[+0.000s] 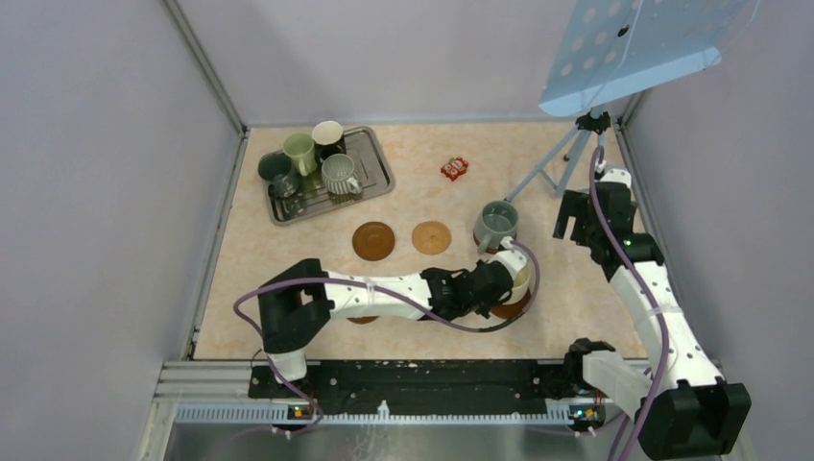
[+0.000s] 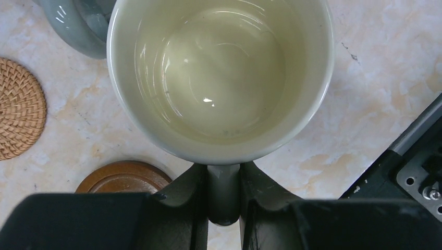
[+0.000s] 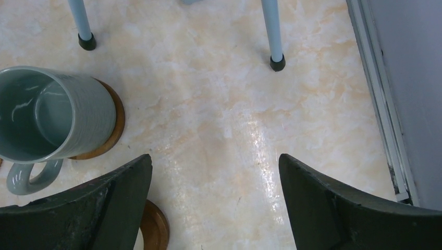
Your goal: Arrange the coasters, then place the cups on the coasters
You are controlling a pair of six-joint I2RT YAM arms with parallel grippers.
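Tally of coasters and cups, by view.

Top view. Left pincer (image 1: pixel 494 288) is clamped on the handle of the cream cup (image 1: pixel 520 276). The cup sits just ahead of its fingers, above the nearest coaster (image 1: pixel 516 308), whose edge shows beneath. Whether the cup rests on it cannot be told. The grey-blue cup (image 1: pixel 496 224) stands just beyond this pincer. Right pincer (image 1: pixel 573 219) is beside that cup, jaws apart, holding nothing. Back along the left arm, behind its pincer, lie the tan coaster (image 1: pixel 431 237) and the bare dark coaster (image 1: pixel 372 240). A further dark disc (image 1: pixel 363 319) peeps from under the arm. Well apart from both pincers is the metal tray (image 1: pixel 372 154). It holds the pale green cup (image 1: pixel 299 151), black cup (image 1: pixel 328 136), ribbed grey cup (image 1: pixel 339 174) and dark grey-green cup (image 1: pixel 278 171).

Left wrist view. The fingers (image 2: pixel 185 192) pinch the handle.

Right wrist view. The grey-blue cup stands on the seated coaster (image 3: pixel 112 130), ahead and left of the spread fingers (image 3: pixel 333 203).

Judged status: one cup placed, one being placed, four waiting on the tray. Five coasters are seen in the top view; the sixth shows in the left wrist view.
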